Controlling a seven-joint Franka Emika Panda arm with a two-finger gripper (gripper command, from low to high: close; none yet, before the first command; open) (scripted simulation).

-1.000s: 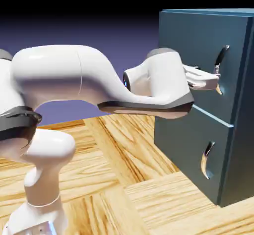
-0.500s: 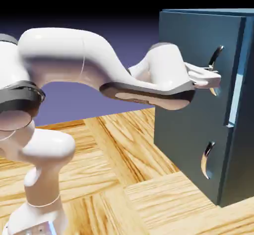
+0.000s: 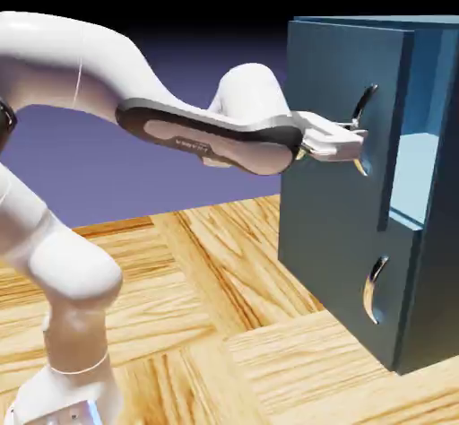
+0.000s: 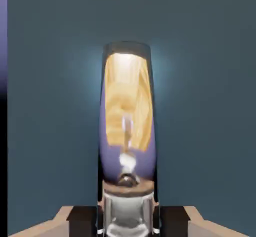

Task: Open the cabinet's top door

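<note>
The dark teal cabinet [image 3: 430, 289] stands at the exterior view's right. Its top door [image 3: 332, 73] is swung partly out, with a pale gap of the inside showing at its right edge. My gripper [image 3: 357, 138] is shut on the top door's curved silver handle [image 3: 364, 105]. In the hand view the top door [image 4: 210, 81] fills the picture, and the shiny handle [image 4: 127, 126] runs upright down the middle, mirroring wood and the arm. The gripper [image 4: 127, 216] closes on the handle's middle at the bottom edge. The lower panel [image 3: 345, 271] stays flush, with its own handle [image 3: 375, 289].
The cabinet rests on a wooden table [image 3: 215, 325]. My white arm [image 3: 206, 132] arches from the lower left across to the door. A violet strip of backdrop [image 4: 3, 41] shows along the hand view's left edge.
The gripper went from open around the handle to shut on it. Hand and handle have moved left, and the top door has swung out, uncovering the pale inside.
</note>
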